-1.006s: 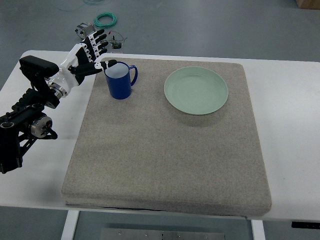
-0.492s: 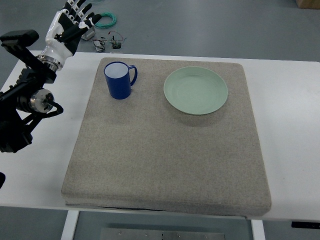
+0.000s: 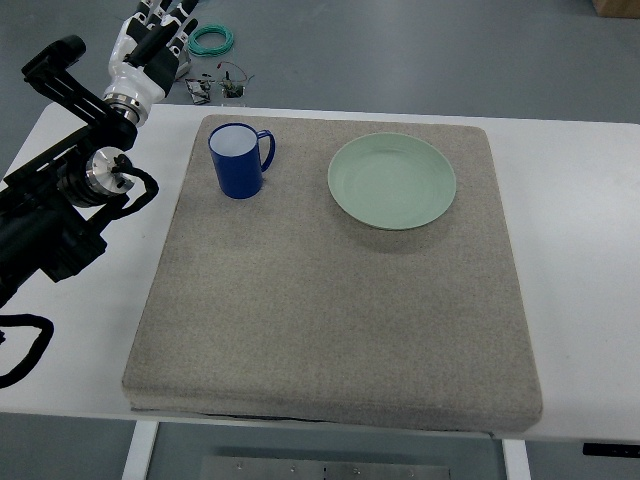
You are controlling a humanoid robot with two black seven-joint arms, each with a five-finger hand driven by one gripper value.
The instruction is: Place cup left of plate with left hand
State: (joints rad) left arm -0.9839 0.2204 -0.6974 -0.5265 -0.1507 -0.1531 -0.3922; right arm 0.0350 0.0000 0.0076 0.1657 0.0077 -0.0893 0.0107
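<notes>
**Cup set down left of the plate, hand clear**

The blue cup stands upright on the grey mat, at the mat's far left, with its handle turned to the right. The pale green plate lies flat to its right, well apart from it, with bare mat between the two. Nothing touches the cup. Judged from how things lie, the placing itself looks done: the cup is where the task wants it, on the plate's left side. What may be left is only for the arm to come to rest.

The left hand is at the far left corner of the picture, beyond the far edge of the white table and well apart from the cup. Its fingers are spread and loose, pointing away toward the far side, and they hold nothing. The forearm runs back from the wrist toward the near left, where the dark arm joints sit over the table's left edge. The right arm does not show anywhere
</notes>
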